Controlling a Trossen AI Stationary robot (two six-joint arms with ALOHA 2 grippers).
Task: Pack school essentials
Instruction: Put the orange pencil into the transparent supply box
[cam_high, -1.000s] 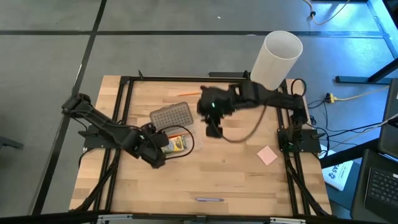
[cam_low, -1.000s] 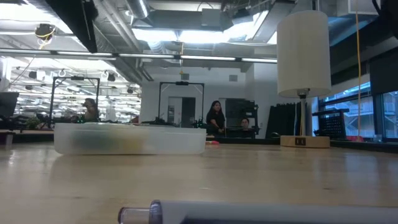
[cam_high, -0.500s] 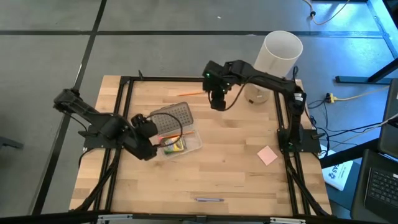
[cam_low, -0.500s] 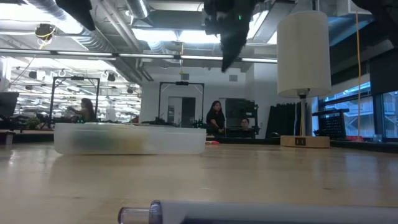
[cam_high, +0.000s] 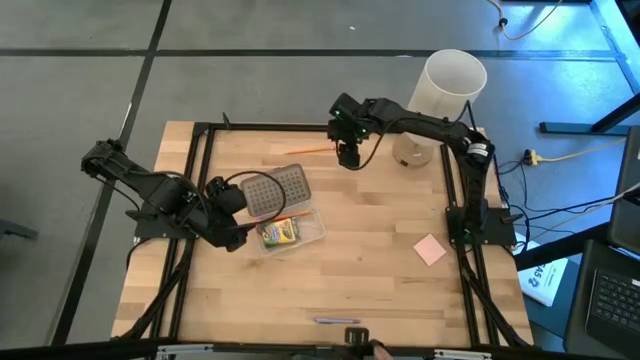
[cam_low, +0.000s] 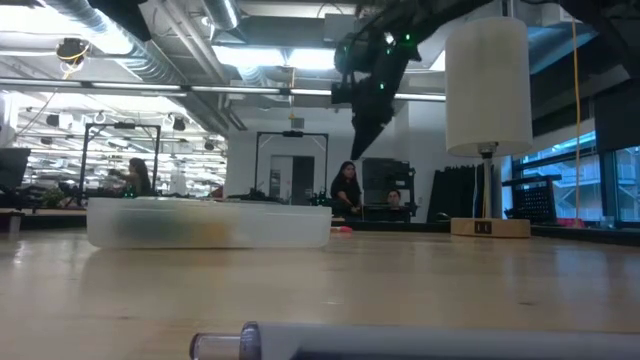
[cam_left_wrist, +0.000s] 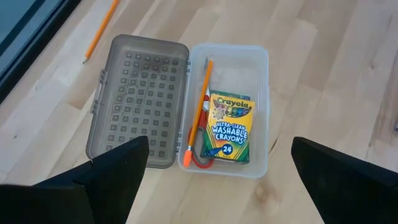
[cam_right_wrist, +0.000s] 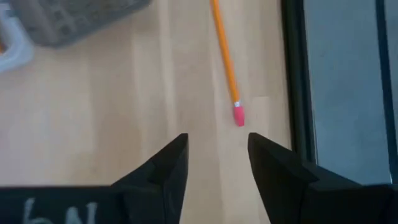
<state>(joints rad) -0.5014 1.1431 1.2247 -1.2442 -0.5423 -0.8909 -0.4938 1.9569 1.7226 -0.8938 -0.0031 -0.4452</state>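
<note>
The clear plastic case (cam_left_wrist: 227, 112) lies open with its dimpled grey lid (cam_left_wrist: 140, 99) flat beside it. Inside are the green-and-yellow crayon box (cam_left_wrist: 229, 127), an orange pencil (cam_left_wrist: 199, 106) and red-handled scissors (cam_left_wrist: 198, 160). A second orange pencil (cam_right_wrist: 225, 59) lies on the wood by the table's far edge (cam_high: 308, 150). My right gripper (cam_right_wrist: 216, 146) hovers open above its pink eraser end (cam_right_wrist: 239, 116), high over the table (cam_low: 368, 120). My left gripper (cam_high: 228, 215), open, is raised left of the case. The grey pen (cam_high: 337, 321) and pink pad (cam_high: 430, 249) lie on the table.
A tall white cylinder (cam_high: 445, 95) stands at the table's far right corner, just right of my right gripper. A black frame rail (cam_right_wrist: 292, 81) runs along the far edge beside the pencil. Bare wood lies between the case and the pink pad. People stand in the room behind.
My right gripper has come down from beside the case and swung toward the table's far edge, stopping over the loose pencil. My left arm has risen a little beside the case, which still lies with its lid open.
</note>
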